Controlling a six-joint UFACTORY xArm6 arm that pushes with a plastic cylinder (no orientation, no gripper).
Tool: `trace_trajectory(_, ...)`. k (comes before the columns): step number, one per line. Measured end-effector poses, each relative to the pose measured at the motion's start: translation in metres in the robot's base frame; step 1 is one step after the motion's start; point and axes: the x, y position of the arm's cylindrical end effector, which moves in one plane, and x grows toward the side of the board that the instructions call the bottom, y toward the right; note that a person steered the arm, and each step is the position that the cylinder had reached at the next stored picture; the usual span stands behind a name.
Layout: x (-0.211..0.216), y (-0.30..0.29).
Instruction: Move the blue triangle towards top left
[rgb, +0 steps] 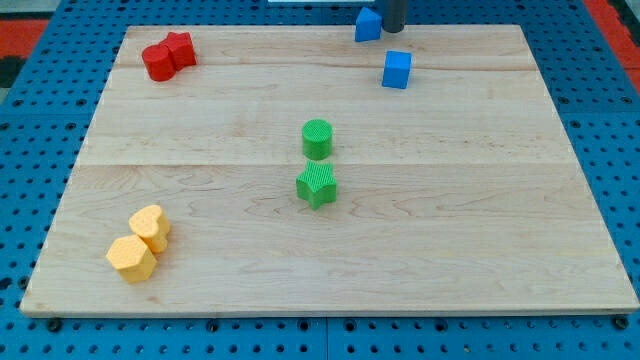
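My blue triangle (368, 24) is small and sits at the top edge of the worktop (450, 250), right of the middle. My tip (394, 30) touches its right side. I have no claw, just this rod, holding nothing. To the triangle's left the wood is bare up to the red blocks (167, 56).

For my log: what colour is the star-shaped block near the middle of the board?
Green star block, seen best in the camera view.

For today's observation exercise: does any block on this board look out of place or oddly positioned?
The blue triangle sits at the board's top edge, overhanging it slightly, with my tip just to its right. The other blocks lie well inside.
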Motion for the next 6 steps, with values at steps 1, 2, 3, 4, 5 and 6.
trace_trajectory(1,0.011,-0.064)
trace_trajectory(2,0.069,-0.143)
trace_trajectory(3,0.077,-0.205)
trace_trajectory(4,0.0,-0.205)
trace_trajectory(5,0.0,-0.202)
trace_trajectory(6,0.0,-0.167)
